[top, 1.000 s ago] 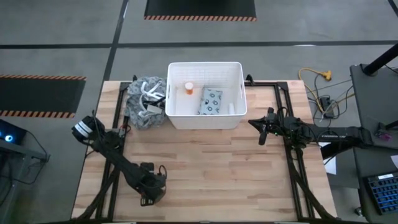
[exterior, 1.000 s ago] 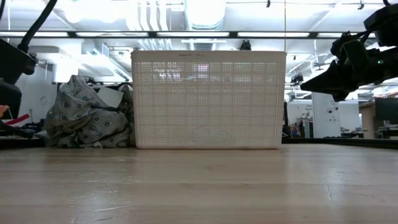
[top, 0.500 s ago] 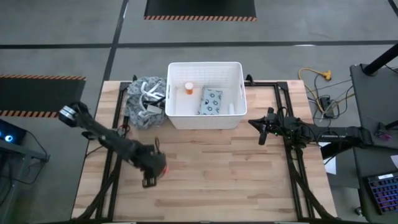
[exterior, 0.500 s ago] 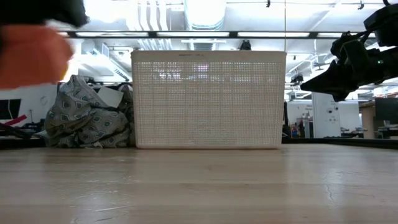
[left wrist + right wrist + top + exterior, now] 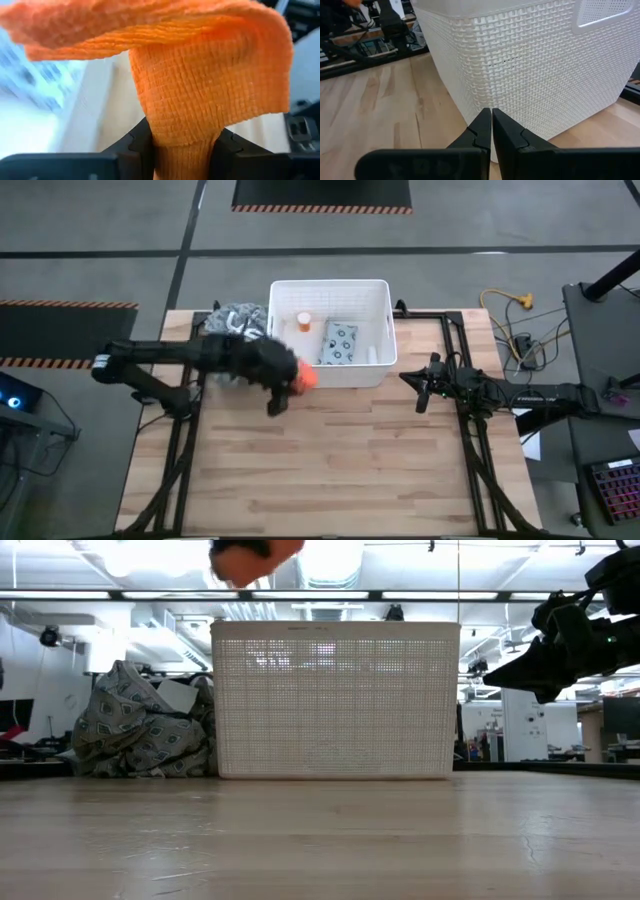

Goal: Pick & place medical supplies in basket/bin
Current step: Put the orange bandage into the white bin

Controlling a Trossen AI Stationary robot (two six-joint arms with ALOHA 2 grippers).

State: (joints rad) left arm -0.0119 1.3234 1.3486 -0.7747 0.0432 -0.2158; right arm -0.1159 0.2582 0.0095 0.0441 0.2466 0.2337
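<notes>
While the right claw (image 5: 491,131) waits closed, the left claw (image 5: 182,150) pinches orange gauze (image 5: 200,85), apparently beside the tub (image 5: 330,370)

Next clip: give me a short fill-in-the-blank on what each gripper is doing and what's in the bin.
1. The left gripper is shut on an orange ____.
2. The right gripper, beside the bin, holds ____.
3. Inside the bin lie a vial, a white cylinder and a grey-green ____.
4. The cloth heap lies ____ the bin.

Missing words: piece; nothing; packet; outside
</notes>
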